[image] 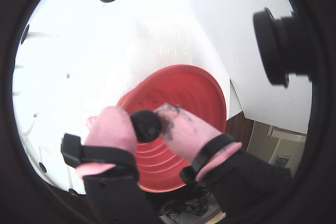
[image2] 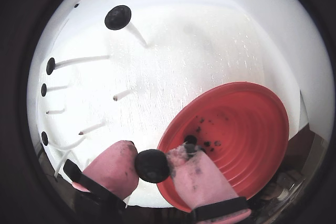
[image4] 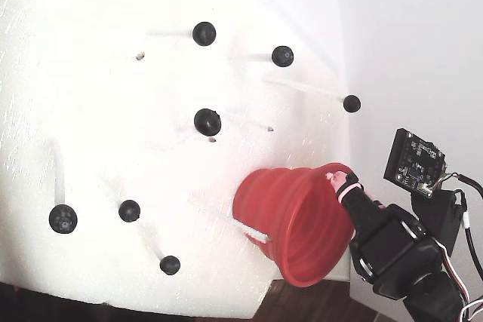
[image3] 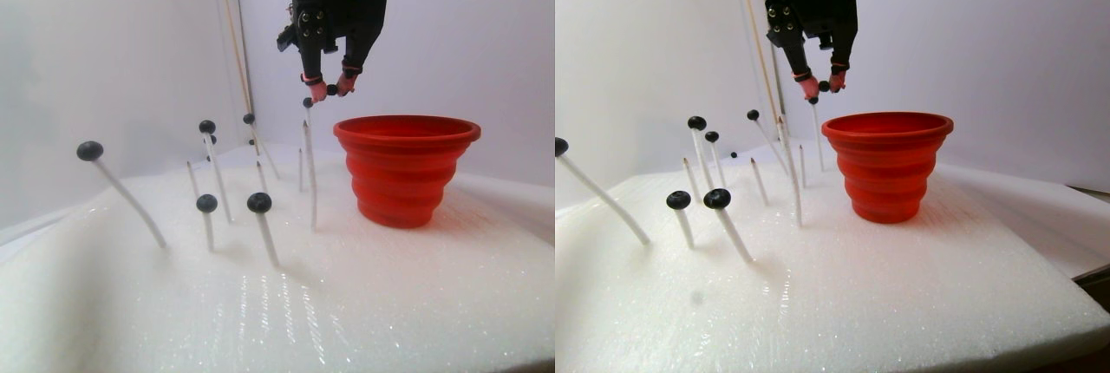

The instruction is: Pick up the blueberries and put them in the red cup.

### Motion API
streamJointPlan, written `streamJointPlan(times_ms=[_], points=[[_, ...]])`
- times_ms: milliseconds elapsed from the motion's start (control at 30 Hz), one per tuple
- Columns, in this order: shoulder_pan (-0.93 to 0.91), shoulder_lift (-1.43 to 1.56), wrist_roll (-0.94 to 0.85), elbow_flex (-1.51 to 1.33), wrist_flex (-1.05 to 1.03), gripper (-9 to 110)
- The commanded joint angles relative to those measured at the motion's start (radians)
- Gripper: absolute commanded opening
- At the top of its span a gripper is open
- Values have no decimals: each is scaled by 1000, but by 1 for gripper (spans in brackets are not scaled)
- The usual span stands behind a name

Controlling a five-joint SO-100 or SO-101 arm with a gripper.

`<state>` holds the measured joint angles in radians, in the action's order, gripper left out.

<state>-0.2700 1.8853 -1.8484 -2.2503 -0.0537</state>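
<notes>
The black gripper (image2: 152, 165) with pink padded fingertips (image2: 113, 166) is pinching one small round dark blueberry (image2: 151, 166), hanging above and just outside the rim of the red ribbed soft-plastic cup (image2: 247, 129). Dark bits are lying inside the cup. Other blueberries (image3: 259, 202) are sitting on thin white sticks (image3: 267, 238) beside the cup, on the white foam sheet (image3: 364, 304).
</notes>
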Motion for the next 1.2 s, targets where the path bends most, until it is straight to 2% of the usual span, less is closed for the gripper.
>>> streamJointPlan(times_ms=[0, 1167], points=[[-18, 132, -15, 9, -29, 11], [-158, 242, -87, -100, -130, 11]])
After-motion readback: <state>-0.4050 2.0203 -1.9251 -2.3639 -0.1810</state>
